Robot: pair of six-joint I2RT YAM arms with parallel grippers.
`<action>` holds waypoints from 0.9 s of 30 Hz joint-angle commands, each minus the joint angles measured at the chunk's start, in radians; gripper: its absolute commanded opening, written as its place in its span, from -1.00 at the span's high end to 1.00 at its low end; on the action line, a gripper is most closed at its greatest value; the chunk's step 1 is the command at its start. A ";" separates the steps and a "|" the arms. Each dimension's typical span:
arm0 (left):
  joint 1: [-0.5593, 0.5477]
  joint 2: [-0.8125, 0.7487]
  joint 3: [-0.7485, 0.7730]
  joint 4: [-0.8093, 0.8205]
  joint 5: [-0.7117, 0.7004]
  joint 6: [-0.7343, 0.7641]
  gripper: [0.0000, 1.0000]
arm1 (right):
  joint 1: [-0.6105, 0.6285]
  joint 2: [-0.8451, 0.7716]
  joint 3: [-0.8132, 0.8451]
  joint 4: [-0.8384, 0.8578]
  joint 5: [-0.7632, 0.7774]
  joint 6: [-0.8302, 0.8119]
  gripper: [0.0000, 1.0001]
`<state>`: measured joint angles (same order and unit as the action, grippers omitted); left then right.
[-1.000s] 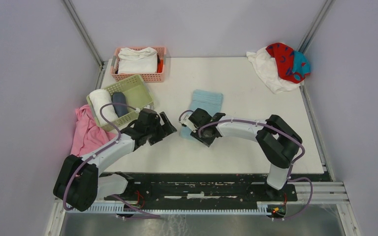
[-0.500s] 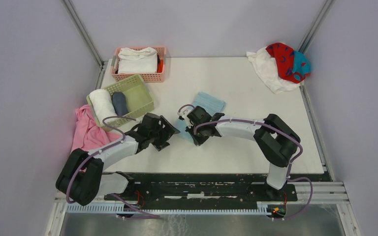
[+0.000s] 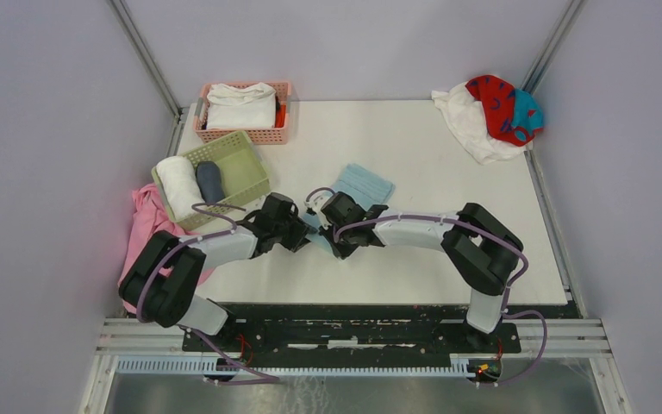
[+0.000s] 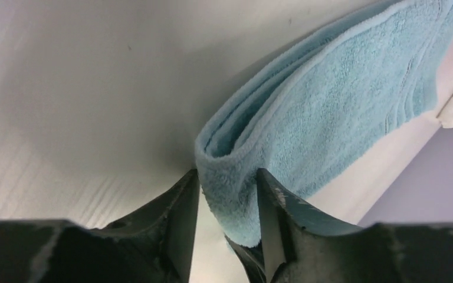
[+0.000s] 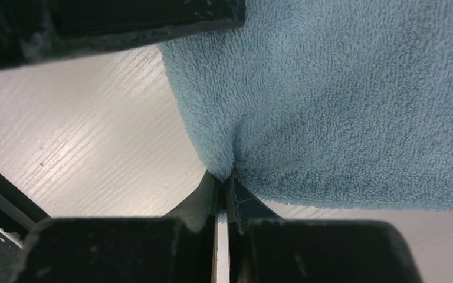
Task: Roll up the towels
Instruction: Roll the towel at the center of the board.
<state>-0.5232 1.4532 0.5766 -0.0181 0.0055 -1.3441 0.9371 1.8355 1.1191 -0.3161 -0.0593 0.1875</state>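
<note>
The left gripper [image 4: 227, 178] is closing on the near corner of the light blue towel [image 4: 336, 94]. Its two fingers [image 4: 186, 200] press against either side of a thick folded edge, which bulges up between them. Just beside it, the right gripper [image 5: 223, 177] is pressed almost fully together and pinches a thin pucker of the same towel's terry at its near edge. In the top view the two grippers meet nose to nose at that near-left corner, in the middle of the white table [image 3: 448, 250]. From there the towel runs away from them toward the far right as a flat folded strip, with several layers showing at its edge. To the left, a green basket [image 3: 246, 153] holds a white roll [image 3: 177, 183] and a dark grey roll [image 3: 210, 179] side by side. A pink cloth [image 3: 142, 228] lies bunched at the table's left edge, beside that basket. Behind it, a pink basket [image 3: 263, 135] carries a folded white cloth [image 3: 241, 105]. Well apart, in the far right corner, a large white towel [image 3: 465, 128] lies crumpled. The red towel [image 3: 498, 103] with teal-blue marks is heaped partly on top of it.
</note>
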 commanded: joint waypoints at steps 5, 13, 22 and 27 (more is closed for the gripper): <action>0.060 0.031 0.016 -0.077 -0.155 0.007 0.55 | 0.024 -0.038 -0.040 0.042 0.031 -0.026 0.81; 0.074 0.031 0.032 -0.091 -0.100 0.046 0.95 | 0.038 -0.058 -0.056 0.129 0.033 -0.045 0.42; 0.074 0.010 0.020 -0.089 -0.076 0.033 0.95 | 0.048 -0.022 -0.027 0.244 0.070 -0.079 0.06; 0.074 0.012 0.024 -0.088 -0.074 0.034 0.95 | 0.052 0.029 -0.012 0.257 0.085 -0.099 0.06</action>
<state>-0.4545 1.4769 0.5957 -0.0616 -0.0471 -1.3426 0.9821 1.8252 1.0695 -0.1158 -0.0078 0.1204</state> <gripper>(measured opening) 0.062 0.471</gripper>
